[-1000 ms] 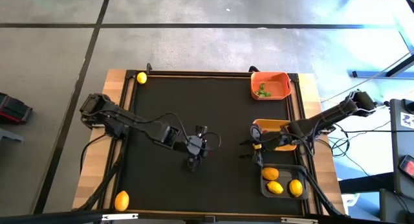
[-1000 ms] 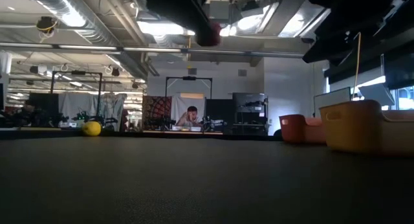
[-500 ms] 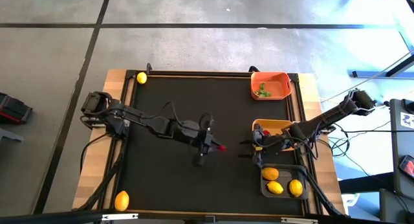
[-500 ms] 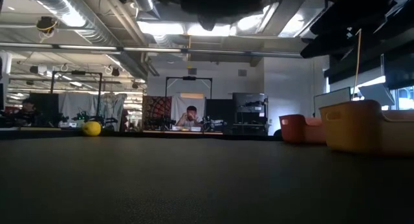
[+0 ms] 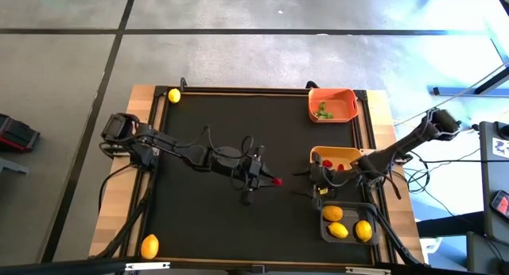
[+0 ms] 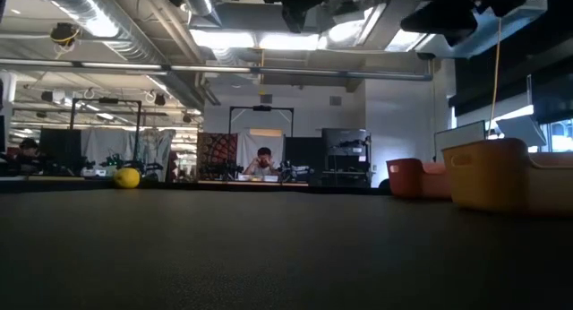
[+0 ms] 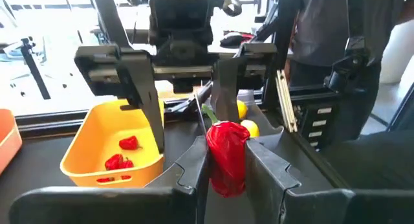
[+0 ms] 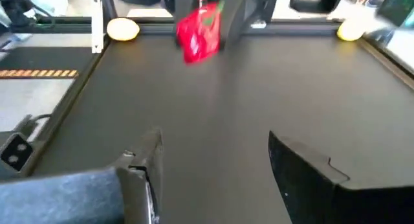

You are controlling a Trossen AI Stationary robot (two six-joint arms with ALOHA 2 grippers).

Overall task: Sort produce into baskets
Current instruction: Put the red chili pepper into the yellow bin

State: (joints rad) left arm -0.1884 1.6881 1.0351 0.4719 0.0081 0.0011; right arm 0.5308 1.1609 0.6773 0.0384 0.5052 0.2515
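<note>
Right now our left gripper is clamped on a red pepper above mid-table, and we should hold it there, releasing only to our right gripper when it comes over to take it. Its long axis seems upright, green stem skyward, though we can't be sure. Our right gripper waits beside the yellow basket holding red pieces, jaws apart and empty.

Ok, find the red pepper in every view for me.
High: red pepper mid-table, at the left fingers' tips.
Low: not in it.
Left wrist: centre, pinched between the fingers.
Right wrist: top, held above the mat.
Shared landmark: yellow basket, beyond the pepper.
</note>
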